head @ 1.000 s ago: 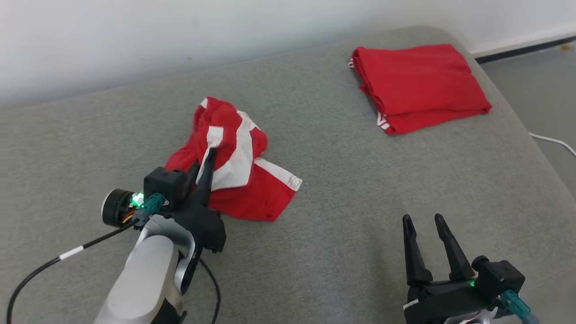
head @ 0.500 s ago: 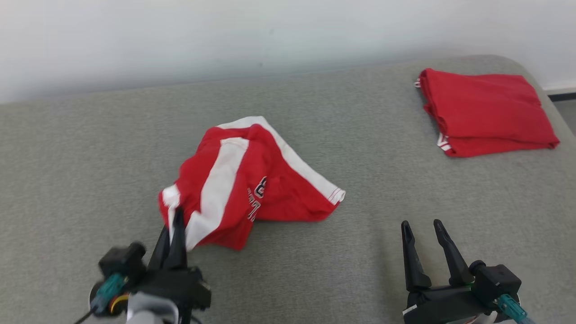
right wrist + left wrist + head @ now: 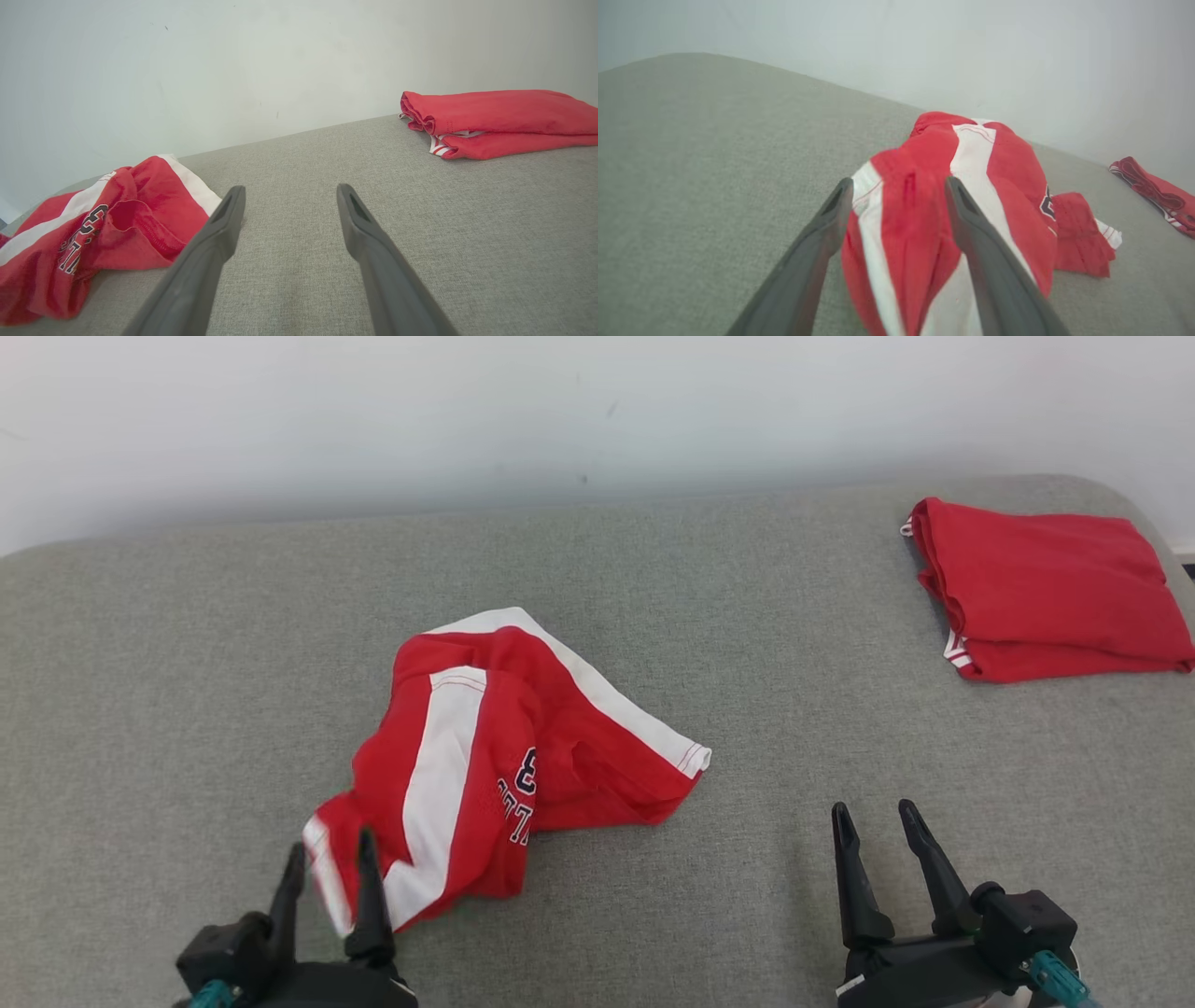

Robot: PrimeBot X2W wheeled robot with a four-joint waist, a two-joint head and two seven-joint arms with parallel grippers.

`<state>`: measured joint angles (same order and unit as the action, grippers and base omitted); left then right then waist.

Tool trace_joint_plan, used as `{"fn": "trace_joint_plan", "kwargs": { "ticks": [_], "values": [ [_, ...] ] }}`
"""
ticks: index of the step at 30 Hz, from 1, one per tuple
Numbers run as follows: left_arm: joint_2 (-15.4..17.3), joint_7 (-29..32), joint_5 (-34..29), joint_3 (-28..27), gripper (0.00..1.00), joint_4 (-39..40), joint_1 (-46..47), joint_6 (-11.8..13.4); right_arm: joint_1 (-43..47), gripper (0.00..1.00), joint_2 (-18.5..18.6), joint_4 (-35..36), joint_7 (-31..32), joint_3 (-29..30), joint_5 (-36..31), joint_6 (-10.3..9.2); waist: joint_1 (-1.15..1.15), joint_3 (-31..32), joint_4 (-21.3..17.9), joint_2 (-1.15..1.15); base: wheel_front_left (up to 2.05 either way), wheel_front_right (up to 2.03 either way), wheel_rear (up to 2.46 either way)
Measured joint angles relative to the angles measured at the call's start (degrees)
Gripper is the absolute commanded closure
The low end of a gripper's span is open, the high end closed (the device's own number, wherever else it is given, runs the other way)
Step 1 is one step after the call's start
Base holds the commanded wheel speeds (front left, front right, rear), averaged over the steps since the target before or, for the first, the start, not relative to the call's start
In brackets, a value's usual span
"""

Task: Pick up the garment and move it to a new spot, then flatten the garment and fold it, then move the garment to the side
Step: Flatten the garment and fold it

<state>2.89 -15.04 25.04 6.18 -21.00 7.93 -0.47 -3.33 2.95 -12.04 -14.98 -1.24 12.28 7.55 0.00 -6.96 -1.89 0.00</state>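
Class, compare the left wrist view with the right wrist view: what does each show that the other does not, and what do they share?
Left wrist view: the left gripper, open, with its fingers on either side of the near edge of the crumpled shirt. Right wrist view: the right gripper, open above a bare stretch of the grey cushion, touching nothing. Both: the crumpled shirt, the folded red garment further off, the grey cushion and the pale wall behind.

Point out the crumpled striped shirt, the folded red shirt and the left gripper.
crumpled shirt (image 3: 504,761), head view, red cloth beside the white stripe.
folded shirt (image 3: 1046,588), head view, middle of its top layer.
left gripper (image 3: 331,842), head view, midway between its two fingertips.
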Motion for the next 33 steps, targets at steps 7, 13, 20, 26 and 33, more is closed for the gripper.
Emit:
{"fn": "trace_joint_plan", "kwargs": {
  "ticks": [7,13,20,26,33],
  "values": [
    [0.0,0.0,-5.5,-5.7,0.0,7.2,-2.5,0.5,1.0,0.0,0.0,-0.4,0.0,0.2,-0.2,0.0,0.0,1.5,0.5,0.0,0.0,0.0,0.0],
    [0.3,0.0,-11.2,-9.3,0.0,12.0,-5.7,-0.1,1.7,0.0,0.0,-0.6,0.0,0.1,-0.2,0.0,0.0,2.8,0.9,0.0,0.0,0.0,0.0],
    [1.8,0.0,-16.6,-10.3,0.0,15.2,-10.8,-2.1,2.6,0.0,0.0,-1.1,0.0,-0.2,-0.5,0.0,-0.01,4.0,1.7,0.0,0.0,0.0,0.0],
    [1.1,0.0,-18.0,-10.0,0.0,16.9,-13.5,-3.6,2.9,0.0,0.0,-1.5,0.0,-0.8,-1.5,0.0,0.0,5.0,3.1,0.0,0.0,0.0,0.0],
    [0.5,0.0,-17.9,-9.5,0.0,16.8,-13.5,-4.2,-1.4,0.0,1.8,-3.6,0.0,-7.1,-2.8,0.0,0.0,5.4,5.1,0.0,0.0,0.0,0.0]
  ]
}}
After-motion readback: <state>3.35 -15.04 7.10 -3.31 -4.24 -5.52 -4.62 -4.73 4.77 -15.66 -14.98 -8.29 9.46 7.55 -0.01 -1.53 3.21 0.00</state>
